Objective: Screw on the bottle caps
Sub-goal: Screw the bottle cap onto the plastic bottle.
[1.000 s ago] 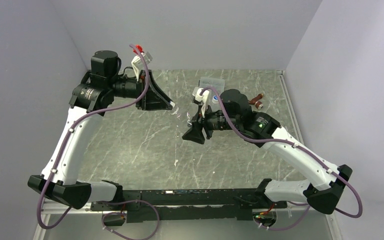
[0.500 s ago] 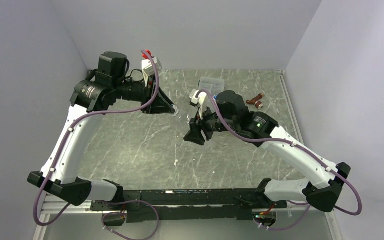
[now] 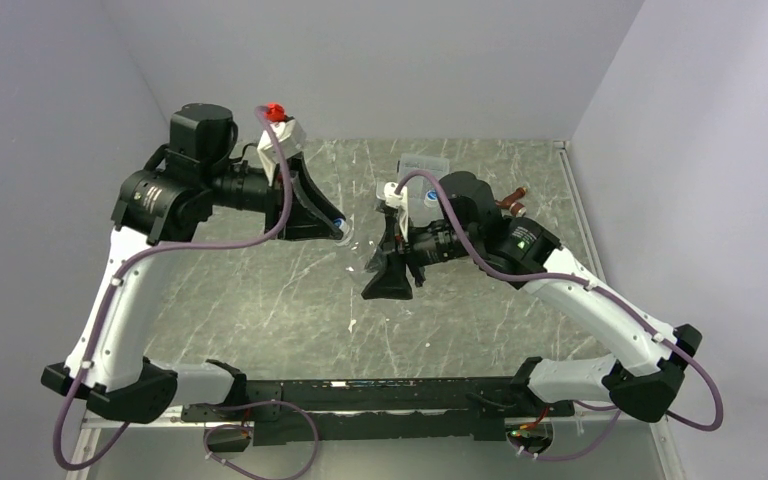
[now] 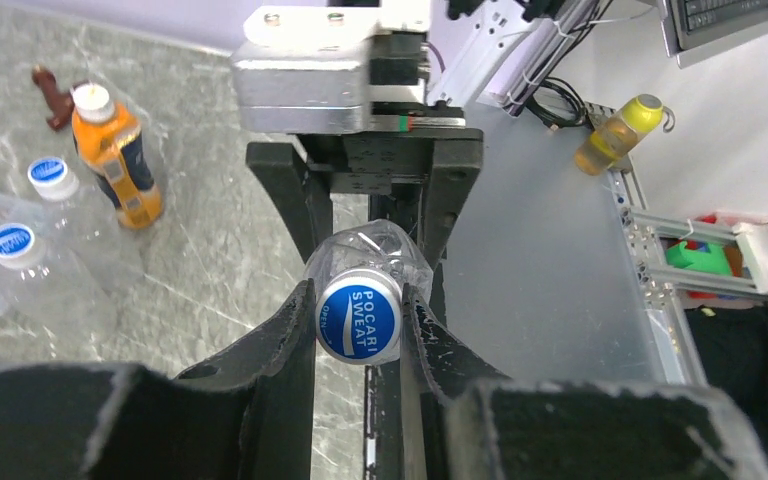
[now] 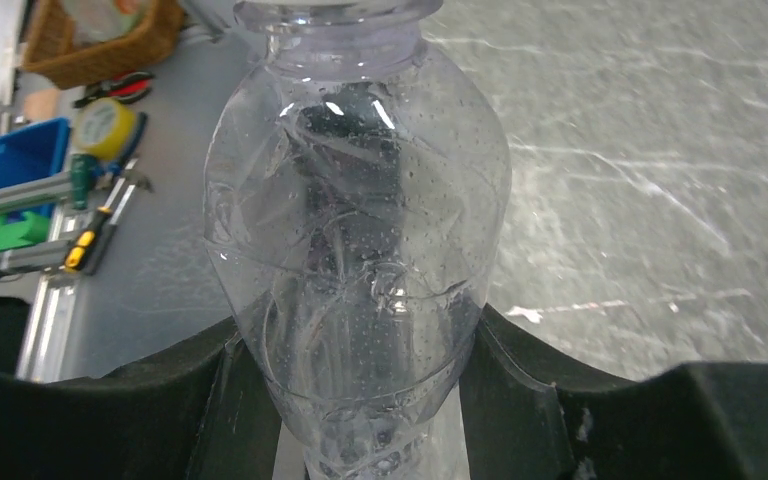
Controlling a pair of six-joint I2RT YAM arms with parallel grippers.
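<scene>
A clear bottle [image 5: 360, 230] hangs above the table, lying level between my two grippers. My right gripper [image 5: 360, 340] is shut on its lower body. In the left wrist view the same gripper [image 4: 370, 250] faces me from the far side of the bottle. On the bottle's neck sits a blue bottle cap [image 4: 360, 318], and my left gripper [image 4: 360, 310] is shut on its sides. From above, the left gripper [image 3: 335, 228] and right gripper [image 3: 370, 255] meet over the table's middle. The bottle itself hardly shows there.
An orange bottle [image 4: 120, 160] with a white cap stands on the table. Two clear bottles [image 4: 48, 175] [image 4: 10, 242] with blue caps stand close to it. A flat clear box [image 3: 425, 165] and a small brown object [image 3: 513, 205] lie at the back.
The left wrist has rolled one way and then back while holding the cap. The left arm has drawn a little back toward me. The right gripper has tipped slightly nearer with the bottle.
</scene>
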